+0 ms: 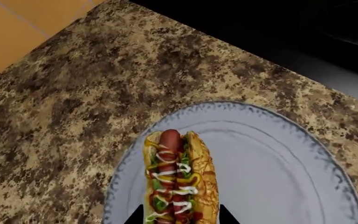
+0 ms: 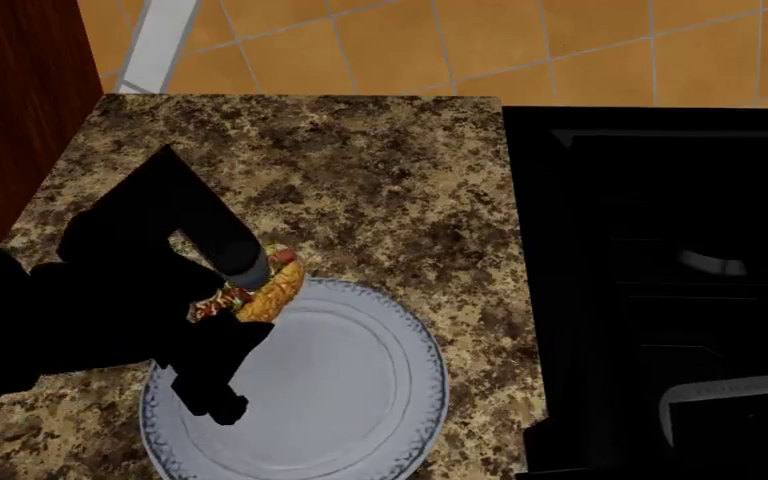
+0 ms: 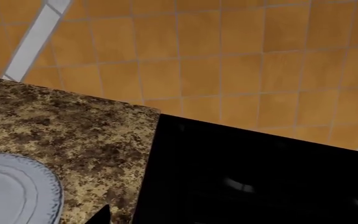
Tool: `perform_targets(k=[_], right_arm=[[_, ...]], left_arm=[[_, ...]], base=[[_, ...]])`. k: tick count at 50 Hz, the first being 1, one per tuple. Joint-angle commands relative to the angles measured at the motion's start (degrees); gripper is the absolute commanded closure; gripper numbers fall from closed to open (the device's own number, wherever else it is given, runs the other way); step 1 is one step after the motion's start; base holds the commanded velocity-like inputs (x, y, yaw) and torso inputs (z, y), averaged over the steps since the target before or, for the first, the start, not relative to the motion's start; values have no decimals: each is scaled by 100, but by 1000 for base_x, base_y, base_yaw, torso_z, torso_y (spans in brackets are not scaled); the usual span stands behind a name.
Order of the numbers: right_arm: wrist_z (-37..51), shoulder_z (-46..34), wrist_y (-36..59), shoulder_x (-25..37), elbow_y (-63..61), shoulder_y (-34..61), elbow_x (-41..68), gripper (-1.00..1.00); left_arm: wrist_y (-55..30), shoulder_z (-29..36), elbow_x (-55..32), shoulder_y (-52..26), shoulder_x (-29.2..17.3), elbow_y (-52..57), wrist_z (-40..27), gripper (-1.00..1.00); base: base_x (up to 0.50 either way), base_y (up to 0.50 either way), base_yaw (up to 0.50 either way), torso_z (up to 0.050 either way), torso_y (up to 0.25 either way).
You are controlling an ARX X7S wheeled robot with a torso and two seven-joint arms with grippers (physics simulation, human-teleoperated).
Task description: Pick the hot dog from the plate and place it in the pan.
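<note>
Pickup in hand: left gripper (image 1: 180, 219) holds the hot dog (image 1: 177, 182) above the plate (image 1: 278, 177); next, carry toward stove.

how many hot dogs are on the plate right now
0. The single golden-brown hot dog with red sausage and green-yellow toppings is held above the round pale grey plate by the left gripper. The arm may hide part of the plate.
</note>
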Motion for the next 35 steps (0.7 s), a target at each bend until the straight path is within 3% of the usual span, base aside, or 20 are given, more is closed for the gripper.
perform_targets(k=[1,7,11,35], right_arm=[[-9,51,119,27,-274,14,26,-100],[-12,14,32,36,-314,-23,33,-100],[21,40,93,-3,-332,14,61,-100],[57,155,501,74,-663,210,239,-100]], left_arm=[[-547,-1064,-681,403,-98,1042,-757,100],[-1049,-1722,-1454,755,-148,1721,-1434,100],[-998,-1661,-1856,706,-265,1734,-1719,100],[-646,-1256,-2131,303,-463,1483,-1846,100]], base=[[0,0,0,0,0],[0,0,0,0,0],[-42,0,0,0,3],[-476,-179,0,0,0]])
